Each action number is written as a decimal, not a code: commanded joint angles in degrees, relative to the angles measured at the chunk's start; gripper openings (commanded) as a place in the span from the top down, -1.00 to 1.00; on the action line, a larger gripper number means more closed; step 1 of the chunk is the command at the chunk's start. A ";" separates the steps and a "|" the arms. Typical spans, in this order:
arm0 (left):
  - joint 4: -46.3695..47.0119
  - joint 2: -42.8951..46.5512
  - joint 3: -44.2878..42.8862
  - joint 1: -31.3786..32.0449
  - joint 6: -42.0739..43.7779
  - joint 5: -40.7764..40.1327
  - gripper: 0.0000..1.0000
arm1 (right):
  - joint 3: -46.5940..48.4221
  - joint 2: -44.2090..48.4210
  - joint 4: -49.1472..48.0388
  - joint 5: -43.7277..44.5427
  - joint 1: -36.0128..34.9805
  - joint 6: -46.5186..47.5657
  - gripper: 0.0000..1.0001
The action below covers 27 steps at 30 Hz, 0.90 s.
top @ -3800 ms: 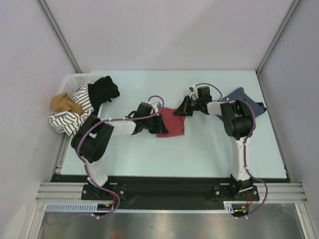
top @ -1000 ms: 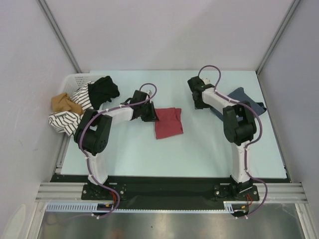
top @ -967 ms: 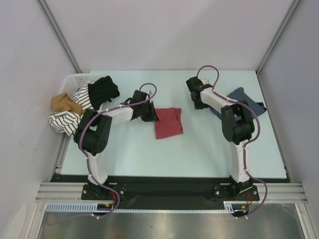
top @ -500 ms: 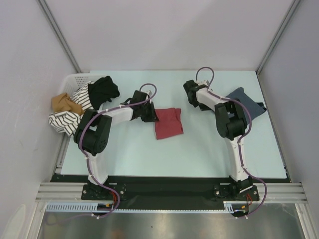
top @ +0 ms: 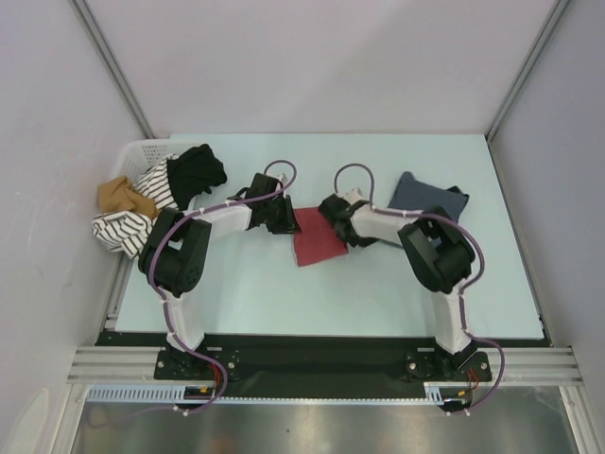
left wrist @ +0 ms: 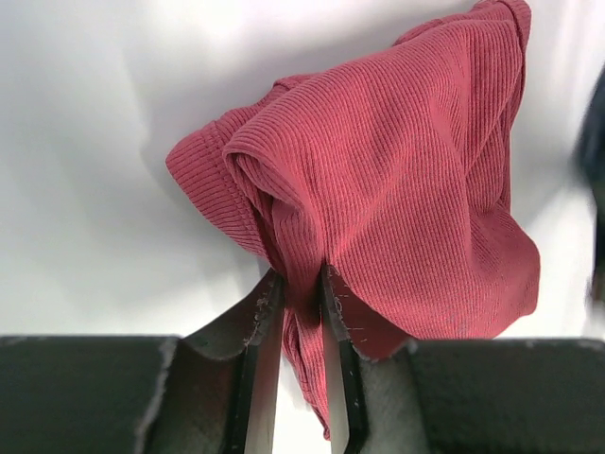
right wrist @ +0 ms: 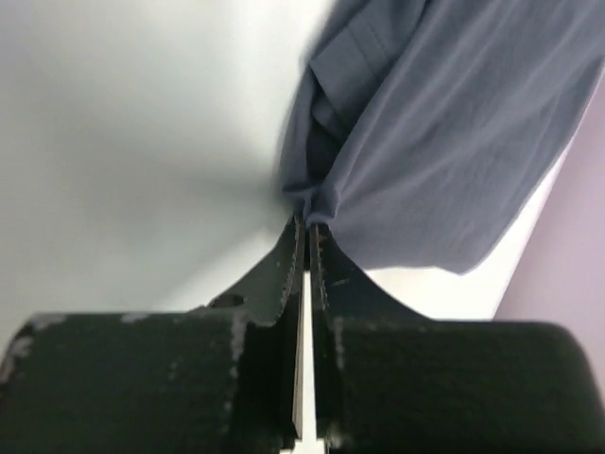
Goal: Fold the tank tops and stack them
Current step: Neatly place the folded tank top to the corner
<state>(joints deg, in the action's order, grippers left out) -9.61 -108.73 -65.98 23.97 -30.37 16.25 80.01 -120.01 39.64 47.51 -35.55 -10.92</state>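
The brick red tank top [top: 318, 242] lies roughly folded at the table's middle. My left gripper [top: 282, 218] is at its left edge, shut on a bunched fold of the red tank top [left wrist: 406, 180], which rises between the left gripper's [left wrist: 302, 284] jaws. The slate blue-grey tank top [top: 427, 197] lies right of centre, partly under my right arm. My right gripper [top: 361, 233] sits low beside the red top. In the right wrist view the gripper [right wrist: 307, 223] is shut on an edge of the blue-grey tank top [right wrist: 454, 132], which spreads away from the tips.
A white basket [top: 138, 151] stands at the table's left edge, with striped cloth [top: 132, 222], black cloth [top: 194, 170] and tan cloth [top: 121, 196] spilling over it. Grey walls close in at the left, back and right.
My right gripper shut on the blue-grey tank top's edge and swung left toward the red one, dragging the blue-grey top leftward. The left arm shifted a little, still holding the red cloth.
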 commanded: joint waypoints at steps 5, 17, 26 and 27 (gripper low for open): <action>-0.50 2.29 -0.20 -0.50 1.63 -0.34 0.48 | -18.91 19.71 -5.71 -16.02 -13.48 -7.79 0.99; -1.38 0.71 -1.88 -0.85 1.98 -0.52 0.46 | -18.95 29.03 -1.77 -26.57 -17.12 -10.01 -0.22; 1.60 3.43 1.55 -0.85 0.67 -0.96 -0.13 | -11.81 31.77 -8.69 -53.42 -0.15 -4.02 -0.50; 1.96 3.78 2.07 -0.85 0.58 -0.78 -0.13 | -10.76 30.72 -10.09 -56.01 1.61 -4.28 -0.48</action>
<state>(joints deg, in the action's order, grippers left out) -9.43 -108.47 -65.14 23.57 -29.61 15.51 66.41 -88.79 34.35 6.15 -38.20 -16.82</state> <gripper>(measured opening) 0.562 0.749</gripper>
